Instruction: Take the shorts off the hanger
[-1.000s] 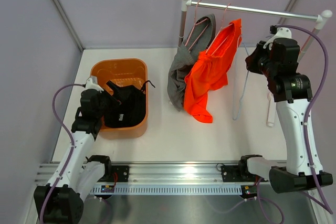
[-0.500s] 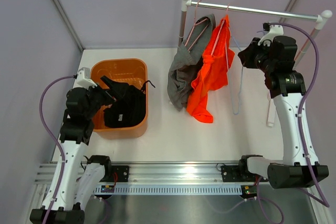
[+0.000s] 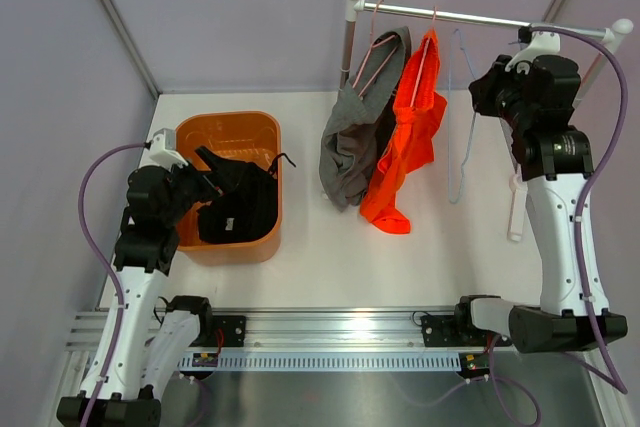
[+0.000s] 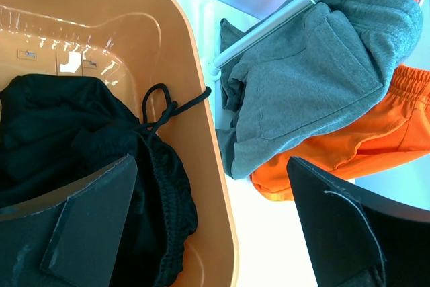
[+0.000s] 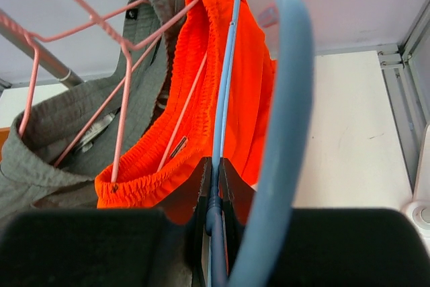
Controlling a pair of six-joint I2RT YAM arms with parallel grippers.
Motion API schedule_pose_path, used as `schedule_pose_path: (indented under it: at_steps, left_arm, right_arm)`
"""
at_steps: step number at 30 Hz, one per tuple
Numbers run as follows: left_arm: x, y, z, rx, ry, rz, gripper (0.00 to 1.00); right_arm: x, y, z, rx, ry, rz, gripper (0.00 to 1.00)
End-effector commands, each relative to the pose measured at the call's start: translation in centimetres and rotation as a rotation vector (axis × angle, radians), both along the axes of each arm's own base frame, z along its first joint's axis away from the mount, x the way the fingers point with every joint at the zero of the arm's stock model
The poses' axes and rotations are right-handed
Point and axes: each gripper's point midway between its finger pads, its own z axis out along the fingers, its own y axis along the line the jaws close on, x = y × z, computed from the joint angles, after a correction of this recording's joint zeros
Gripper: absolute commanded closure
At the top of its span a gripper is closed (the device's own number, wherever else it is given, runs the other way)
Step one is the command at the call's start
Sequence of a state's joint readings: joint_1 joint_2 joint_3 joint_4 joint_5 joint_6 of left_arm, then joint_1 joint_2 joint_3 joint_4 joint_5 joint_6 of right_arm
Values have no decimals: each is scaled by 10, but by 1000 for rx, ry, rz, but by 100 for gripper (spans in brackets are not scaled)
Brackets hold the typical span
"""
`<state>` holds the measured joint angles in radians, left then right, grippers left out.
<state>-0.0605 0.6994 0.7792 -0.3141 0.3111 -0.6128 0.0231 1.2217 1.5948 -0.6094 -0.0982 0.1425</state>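
The black shorts (image 3: 240,205) lie in the orange basket (image 3: 262,247). In the left wrist view the black shorts (image 4: 80,159) are under the basket rim (image 4: 205,139). My left gripper (image 3: 207,177) hovers open and empty over the basket's left side, fingers wide apart (image 4: 215,230). The grey shorts (image 3: 348,137) and orange shorts (image 3: 408,142) hang on pink hangers from the rail (image 3: 500,19). My right gripper (image 3: 477,97) is shut on a bare light-blue hanger (image 3: 458,137) just right of the orange shorts. In the right wrist view the jaws (image 5: 216,183) pinch the hanger's wire (image 5: 225,78).
The rack's white posts stand at the back (image 3: 350,32) and at the right (image 3: 516,207). The pink hangers (image 5: 121,92) carry the grey shorts (image 5: 60,132) and orange shorts (image 5: 201,112). Purple walls enclose the table on the left and back.
My right gripper has moved up toward the rail with the blue hanger. The orange shorts swung back to hang narrower. My left gripper drew up from the black shorts.
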Motion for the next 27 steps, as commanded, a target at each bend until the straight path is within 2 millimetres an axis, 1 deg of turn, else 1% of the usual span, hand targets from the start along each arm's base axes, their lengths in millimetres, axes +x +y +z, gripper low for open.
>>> schedule_pose_path:
  at_steps: [1, 5, 6, 10, 11, 12, 13, 15, 20, 23, 24, 27]
  left_arm:
    - [1, -3, 26, 18, -74, -34, 1]
    - [2, -3, 26, 32, -72, -39, 1]
    - [2, -3, 26, 35, -73, -41, 1]
    - [3, -3, 26, 46, -67, -45, 1]
    - [3, -3, 26, 51, -68, -46, 1]
    - [3, -3, 25, 54, -66, -48, 1]
    - [3, -3, 25, 55, -65, -49, 1]
    - [4, -3, 24, 63, -59, -55, 1]
    - [4, -2, 27, 85, -60, -61, 1]
    - [3, -2, 28, 88, -58, -60, 1]
    - [3, -2, 28, 90, -60, -60, 1]
    - [3, -2, 27, 93, -58, -60, 1]
  right_arm:
    - [9, -10, 31, 3, -59, -57, 100]
    - [13, -17, 45, 11, -78, -103, 100]
    - [16, -17, 52, 19, -88, -105, 100]
    - [26, -23, 57, 19, -64, -143, 100]
    - [33, -23, 54, 18, -48, -148, 100]
    - [35, -24, 64, 20, -66, -154, 100]
    - [36, -27, 61, 15, -51, -169, 100]
    - [44, -28, 64, 19, -48, -179, 100]
    - [56, -32, 59, 22, -25, -204, 100]
    - [67, -33, 52, 24, -12, -215, 100]
    - [68, -34, 54, 23, -18, -218, 100]
    - [77, -35, 51, 16, -9, -223, 100]
